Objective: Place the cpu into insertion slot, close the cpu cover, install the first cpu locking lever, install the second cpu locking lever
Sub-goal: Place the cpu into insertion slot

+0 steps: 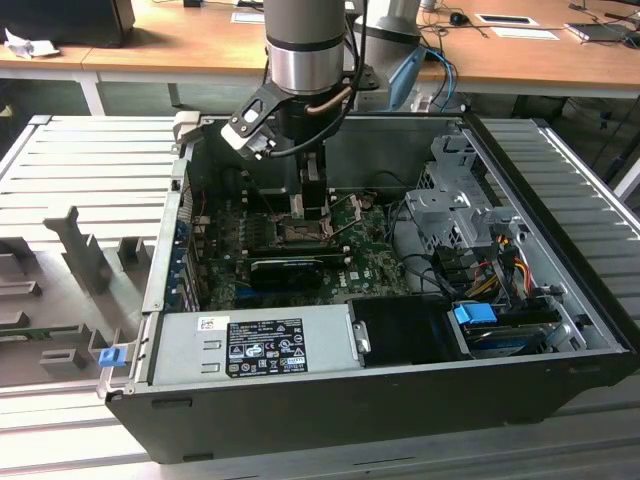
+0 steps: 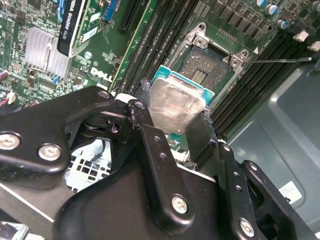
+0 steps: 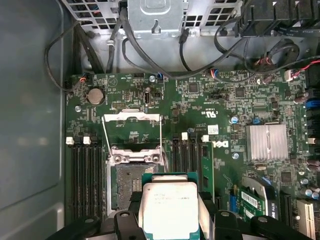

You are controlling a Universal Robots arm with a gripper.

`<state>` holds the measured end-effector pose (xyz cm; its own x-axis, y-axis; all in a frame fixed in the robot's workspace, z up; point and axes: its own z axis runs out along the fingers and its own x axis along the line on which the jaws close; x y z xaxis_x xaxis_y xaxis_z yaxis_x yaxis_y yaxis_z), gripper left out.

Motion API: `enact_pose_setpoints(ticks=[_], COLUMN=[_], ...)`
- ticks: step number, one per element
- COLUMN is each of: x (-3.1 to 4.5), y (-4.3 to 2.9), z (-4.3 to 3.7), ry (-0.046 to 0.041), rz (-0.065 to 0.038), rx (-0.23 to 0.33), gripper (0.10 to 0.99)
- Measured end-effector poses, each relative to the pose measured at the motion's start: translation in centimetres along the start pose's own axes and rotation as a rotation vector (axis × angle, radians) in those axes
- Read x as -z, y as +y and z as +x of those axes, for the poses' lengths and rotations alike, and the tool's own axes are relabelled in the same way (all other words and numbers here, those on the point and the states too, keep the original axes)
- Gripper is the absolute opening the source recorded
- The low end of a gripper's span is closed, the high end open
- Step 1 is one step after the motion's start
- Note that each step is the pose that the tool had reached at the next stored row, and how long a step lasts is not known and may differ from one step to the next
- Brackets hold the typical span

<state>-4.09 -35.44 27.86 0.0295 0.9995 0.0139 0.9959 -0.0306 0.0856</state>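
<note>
CPU (image 2: 176, 106) is pinched between the gripper's (image 2: 175, 114) two black fingers (image 2: 200, 137), the jaws closed on its opposite edges and its pale metal lid turned toward both wrist cameras. It hangs just above the insertion slot (image 2: 206, 75), overlapping one edge and not seated, and the socket's dark bed lies bare. The cpu cover (image 3: 131, 116) stands swung open at one end of the slot, with a thin locking lever (image 3: 106, 135) raised beside it. Around the socket spreads the green motherboard (image 3: 225, 110), black memory slots (image 3: 82, 180) flanking it and a silver heatsink (image 3: 268, 141) well apart. In the exterior view the arm (image 1: 305, 40) reaches down into the open computer case (image 1: 400, 400).
</note>
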Motion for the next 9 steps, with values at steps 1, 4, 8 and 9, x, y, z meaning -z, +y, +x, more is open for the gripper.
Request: enact_pose_setpoints(ticks=[1, 4, 8, 9], x=[-0.25, -0.99, -1.88, -2.15], y=[-0.03, -0.12, -0.33, -0.36], z=[0.08, 0.44, 0.81, 0.9], ry=[0.0, 0.0005, 0.0016, 0.0017], rz=[0.0, 0.0, 0.0, 0.0], rx=[0.0, 0.006, 0.019, 0.02], gripper=[0.525, 0.525, 0.525, 0.525])
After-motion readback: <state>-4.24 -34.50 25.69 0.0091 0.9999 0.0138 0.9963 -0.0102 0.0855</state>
